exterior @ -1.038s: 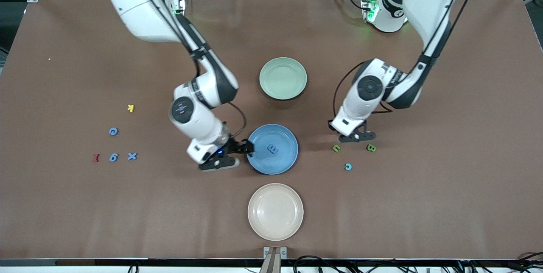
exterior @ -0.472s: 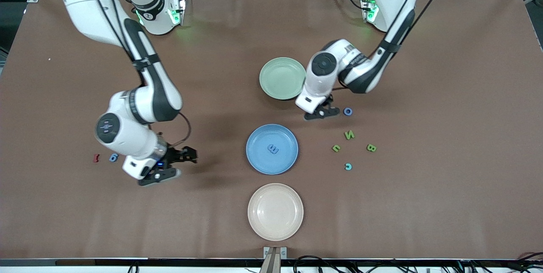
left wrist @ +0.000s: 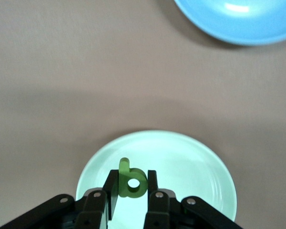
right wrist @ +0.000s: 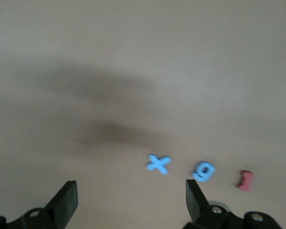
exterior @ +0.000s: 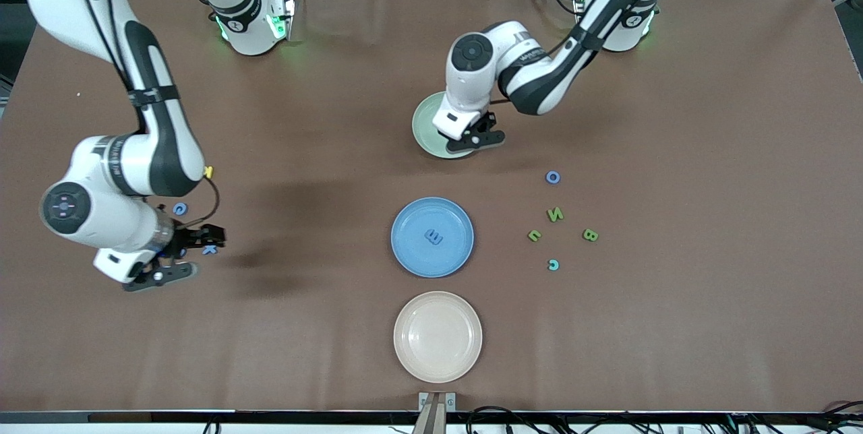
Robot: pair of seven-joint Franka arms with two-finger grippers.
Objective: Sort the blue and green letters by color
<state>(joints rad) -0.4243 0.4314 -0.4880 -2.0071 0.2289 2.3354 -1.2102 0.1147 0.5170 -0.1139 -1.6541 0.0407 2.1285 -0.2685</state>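
Note:
My left gripper (exterior: 475, 139) is shut on an olive-green P-shaped letter (left wrist: 132, 180) and holds it over the rim of the pale green plate (exterior: 431, 117), which also shows in the left wrist view (left wrist: 190, 167). My right gripper (exterior: 201, 240) is open and empty, well above the table beside the blue X (exterior: 210, 250). The right wrist view shows the X (right wrist: 158, 164) and a blue 6/9 (right wrist: 203, 171) ahead of the gripper (right wrist: 132, 200). A blue G (exterior: 180, 208) lies nearby. A blue E (exterior: 435, 237) lies in the blue plate (exterior: 408, 255). Green N (exterior: 555, 214), J/U (exterior: 534, 235) and B (exterior: 590, 235) lie toward the left arm's end.
A beige plate (exterior: 437, 360) sits nearest the front camera. A blue O (exterior: 553, 177) and a teal C (exterior: 553, 264) lie by the green letters. A yellow K (exterior: 208, 171) shows beside the right arm. A dark red I (right wrist: 246, 180) lies next to the 6/9.
My right gripper has moved from the blue plate toward the right arm's end, to the blue X. My left gripper has carried the green letter from near the green letters to over the green plate.

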